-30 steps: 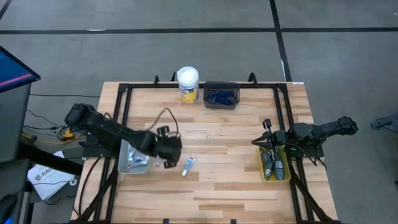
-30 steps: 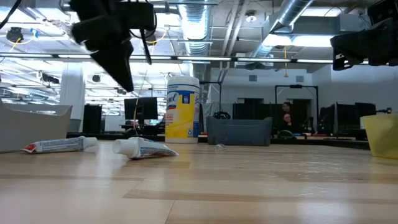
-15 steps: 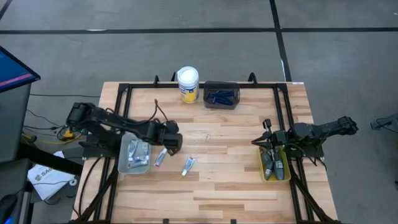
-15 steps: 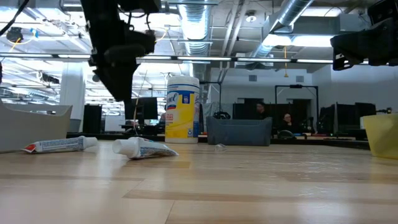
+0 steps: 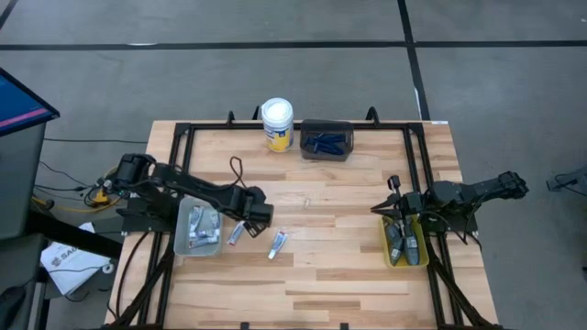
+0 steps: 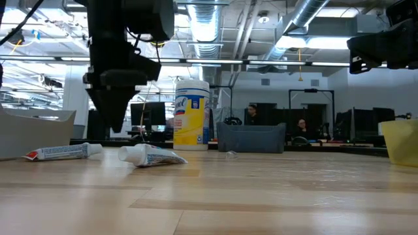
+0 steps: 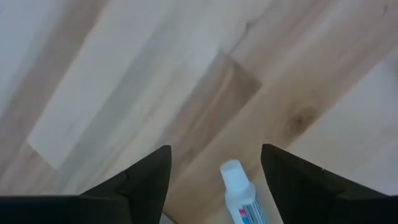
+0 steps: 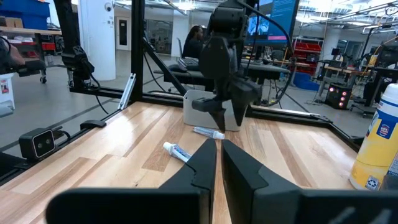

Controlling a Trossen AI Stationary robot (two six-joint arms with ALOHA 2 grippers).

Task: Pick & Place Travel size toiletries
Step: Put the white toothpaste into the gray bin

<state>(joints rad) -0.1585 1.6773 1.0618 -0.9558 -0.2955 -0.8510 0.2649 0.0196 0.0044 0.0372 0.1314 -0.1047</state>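
Observation:
Two white-and-blue tubes lie flat on the wooden table: one beside the clear tray, one to its right. They also show in the low view, the first tube and the second tube. My left gripper is open, points down and hangs above the first tube; that tube's white cap end shows between its fingers, untouched. My right gripper is shut and empty above the yellow tray, which holds dark grey pods.
The clear tray holds several tubes. A dark tray with blue razors and a white-lidded yellow jar stand at the far edge. A black frame runs round the table. Bare wood lies in the middle.
My left gripper has moved a little sideways, above the first tube, has turned from tilted to pointing straight down, and has come lower. Both tubes have stayed where they were.

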